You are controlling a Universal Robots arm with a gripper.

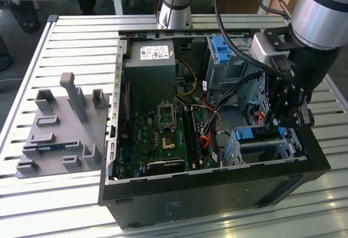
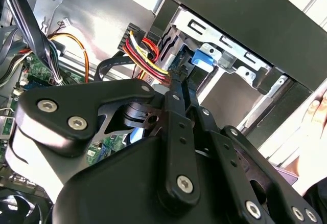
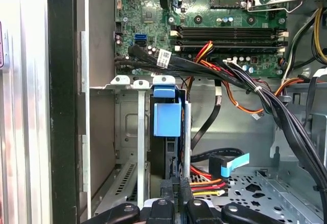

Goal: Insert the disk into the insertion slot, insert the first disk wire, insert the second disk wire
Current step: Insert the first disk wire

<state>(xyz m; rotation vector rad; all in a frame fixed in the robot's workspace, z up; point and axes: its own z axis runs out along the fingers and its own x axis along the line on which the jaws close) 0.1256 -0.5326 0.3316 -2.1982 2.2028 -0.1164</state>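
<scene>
You have the disk [image 3: 167, 116] seated edge-on in the insertion slot [image 3: 127, 183] (step one looks done). Your gripper [image 3: 177, 185] is pinched nearly shut behind it, probably on the red-yellow wire [image 3: 207, 183]. The blue-plugged wire [image 3: 230, 165] lies loose.

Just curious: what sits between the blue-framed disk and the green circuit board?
In the first wrist view, black cables run between disk and circuit board.
</scene>
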